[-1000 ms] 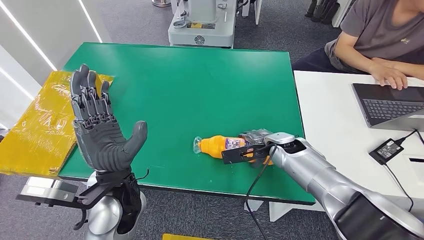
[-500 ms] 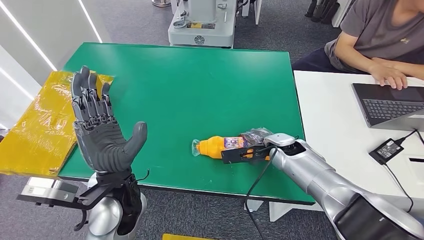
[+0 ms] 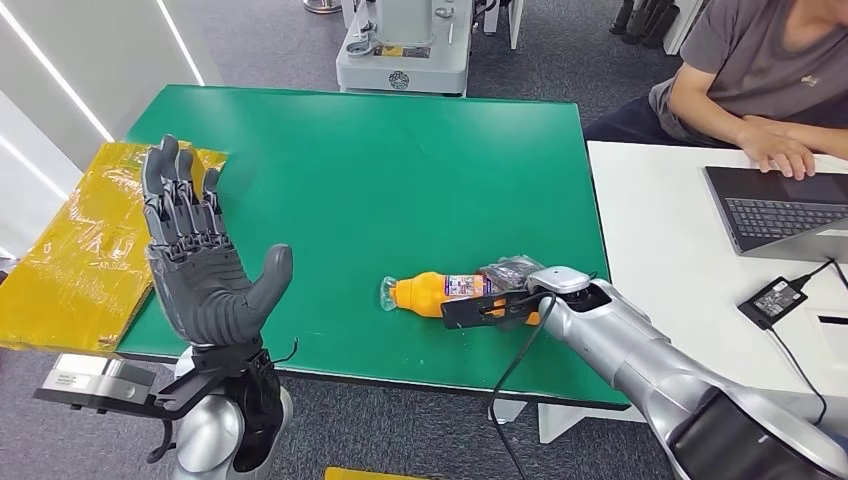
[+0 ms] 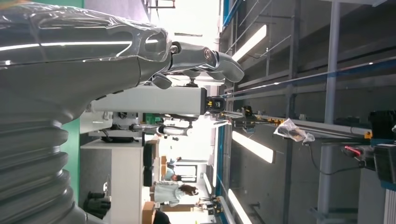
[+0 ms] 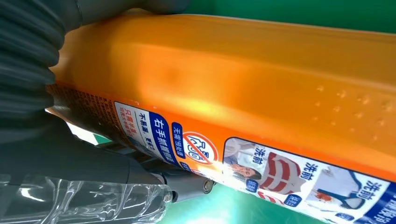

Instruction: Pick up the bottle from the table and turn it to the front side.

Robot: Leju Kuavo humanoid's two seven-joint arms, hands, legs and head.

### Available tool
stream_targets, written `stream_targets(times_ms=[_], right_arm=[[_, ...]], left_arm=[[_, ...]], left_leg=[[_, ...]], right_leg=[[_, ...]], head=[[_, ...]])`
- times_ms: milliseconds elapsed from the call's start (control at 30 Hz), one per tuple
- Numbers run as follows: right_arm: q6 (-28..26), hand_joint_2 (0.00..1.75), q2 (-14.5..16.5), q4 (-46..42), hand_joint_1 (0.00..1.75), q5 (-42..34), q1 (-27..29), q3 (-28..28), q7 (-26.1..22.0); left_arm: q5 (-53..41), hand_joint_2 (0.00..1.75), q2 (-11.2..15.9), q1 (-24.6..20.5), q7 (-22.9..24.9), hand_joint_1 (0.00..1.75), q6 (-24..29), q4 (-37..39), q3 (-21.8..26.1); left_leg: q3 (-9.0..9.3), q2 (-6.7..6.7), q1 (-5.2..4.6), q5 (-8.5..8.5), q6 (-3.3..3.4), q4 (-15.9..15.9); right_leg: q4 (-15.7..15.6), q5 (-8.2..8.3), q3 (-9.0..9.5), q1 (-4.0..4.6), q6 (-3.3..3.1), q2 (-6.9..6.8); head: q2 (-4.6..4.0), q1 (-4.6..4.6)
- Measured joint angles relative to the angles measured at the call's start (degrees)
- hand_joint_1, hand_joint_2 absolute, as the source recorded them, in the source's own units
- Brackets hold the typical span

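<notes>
— What is seen on the green table (image 3: 350, 180)?
— An orange bottle (image 3: 440, 292) is laid on its side near the front edge, its clear cap pointed left. It is grasped by the right hand (image 3: 512, 280).
— And the left hand (image 3: 195, 255)?
— It is raised upright beside the table, fingers spread, nothing held.

Green table (image 3: 400, 180), rectangular, dark edge along the near side. Orange bottle (image 3: 435, 292) lies on its side on the near right part of the top, clear cap end pointing left, printed label band toward the right end. A white table (image 3: 660, 240) stands just beside its right edge; a yellow wrapped slab (image 3: 80, 250) abuts the left edge.
</notes>
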Motion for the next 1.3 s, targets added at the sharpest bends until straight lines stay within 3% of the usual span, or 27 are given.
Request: stream_targets(times_ms=[133,367,567,967,1100,1300], right_arm=[[-3.9,1.75,0.2,-0.9,1.75,-0.5,0.4,-0.1,-2.9],[-17.5,1.75,2.1,-5.6,1.75,-3.5,3.0,-4.7,-5.0],[-21.1,1.75,3.1,-9.4,1.75,-4.0,6.2,-9.2,-4.9],[-32.3,1.75,6.4,-23.2,1.75,1.9,17.2,-20.4,-4.2],[-40.7,1.75,8.7,-29.3,1.75,4.8,22.8,-25.0,-7.0],[-47.3,1.75,10.8,-35.5,1.75,4.6,28.1,-29.9,-12.0]], left_arm=[[-0.1,1.75,0.1,0.9,0.0,0.00,0.1,-0.4,0.0],[-0.6,1.75,0.1,3.8,-0.5,0.00,-0.2,-2.9,0.0],[-0.6,1.75,0.4,4.2,-0.9,0.00,-0.3,-3.6,0.0],[1.9,1.75,0.5,4.5,-2.2,0.00,-2.0,-3.7,0.2],[3.7,1.75,0.5,4.5,-2.3,0.00,-3.7,-3.7,0.2],[4.3,1.75,0.3,4.5,-1.7,0.00,-6.1,-3.7,0.2]], left_leg=[[-0.01,0.00,0.00,0.00,0.00,0.0],[-0.02,-0.01,0.01,-0.01,0.00,0.0],[-0.03,-0.01,0.01,-0.01,0.00,0.0],[-0.03,-0.01,0.02,-0.04,-0.04,0.0],[-0.03,-0.01,0.02,-0.05,-0.05,-0.1],[-0.02,0.00,0.01,-0.07,-0.04,-0.1]], right_leg=[[0.0,0.00,0.00,0.00,0.00,0.00],[0.0,-0.04,-0.02,0.01,0.02,-0.03],[0.0,-0.03,-0.01,0.01,0.02,-0.03],[0.0,-0.06,-0.02,0.02,0.01,-0.03],[0.0,-0.10,-0.03,0.02,0.00,-0.03],[0.0,-0.10,-0.04,0.01,0.00,-0.02]], head=[[0.00,0.01],[0.00,0.01],[0.00,0.01],[0.00,0.00],[0.00,0.01],[0.00,0.02]])
